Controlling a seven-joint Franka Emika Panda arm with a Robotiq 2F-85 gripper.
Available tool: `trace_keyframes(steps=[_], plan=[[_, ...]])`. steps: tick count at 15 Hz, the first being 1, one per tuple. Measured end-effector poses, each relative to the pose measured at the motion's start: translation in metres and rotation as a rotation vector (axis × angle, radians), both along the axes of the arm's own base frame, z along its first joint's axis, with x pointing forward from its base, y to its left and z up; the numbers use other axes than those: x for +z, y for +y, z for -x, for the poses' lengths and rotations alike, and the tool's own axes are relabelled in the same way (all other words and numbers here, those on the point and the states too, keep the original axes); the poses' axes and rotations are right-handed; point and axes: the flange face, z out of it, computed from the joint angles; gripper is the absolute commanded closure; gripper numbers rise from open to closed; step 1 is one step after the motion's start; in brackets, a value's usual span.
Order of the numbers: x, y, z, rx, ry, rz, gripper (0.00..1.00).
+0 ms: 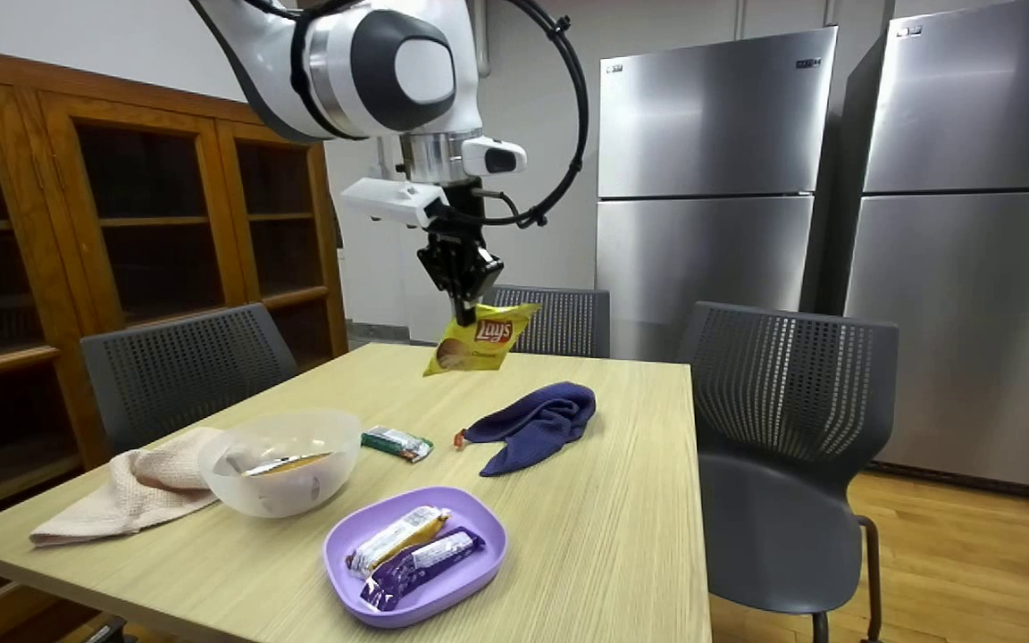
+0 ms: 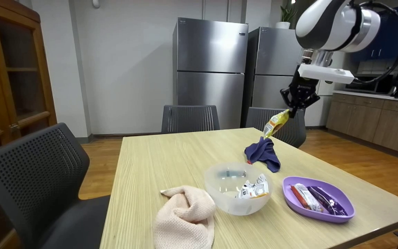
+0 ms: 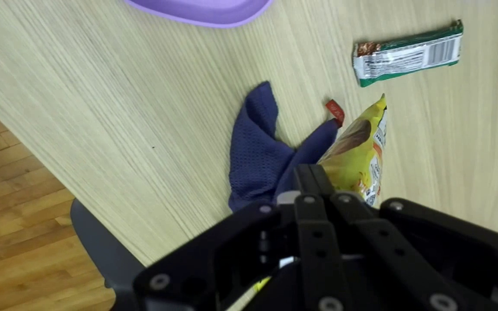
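My gripper (image 1: 464, 314) is shut on a yellow Lay's chip bag (image 1: 489, 344) and holds it above the table. In an exterior view, the bag (image 2: 275, 122) hangs tilted from the fingertips (image 2: 291, 113). In the wrist view, the fingers (image 3: 311, 175) are pressed together and the bag (image 3: 355, 166) sticks out beside them; the pinched part is hidden. A crumpled navy cloth (image 3: 255, 151) with a red tag lies on the table below; it also shows in both exterior views (image 1: 537, 429) (image 2: 264, 154). A green-and-silver bar (image 3: 409, 56) lies near the cloth, also in an exterior view (image 1: 397, 444).
A translucent bowl (image 1: 278, 496) with a silvery packet (image 2: 254, 188) inside stands on the table (image 1: 604, 536). A purple tray (image 1: 474, 572) holds two wrapped bars. A pale pink cloth (image 2: 188, 214) lies beside the bowl. Dark chairs (image 1: 791, 384) stand around the table edges.
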Motion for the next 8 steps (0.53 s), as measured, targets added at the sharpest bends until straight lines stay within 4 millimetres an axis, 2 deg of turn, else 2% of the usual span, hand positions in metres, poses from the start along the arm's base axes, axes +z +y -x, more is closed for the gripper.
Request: trace_keyframes(steps=[4,8], plan=[[0.013,0.046,0.008,0.092,-0.021,-0.001,1.00],[0.016,0.083,0.023,0.178,-0.021,0.001,1.00]])
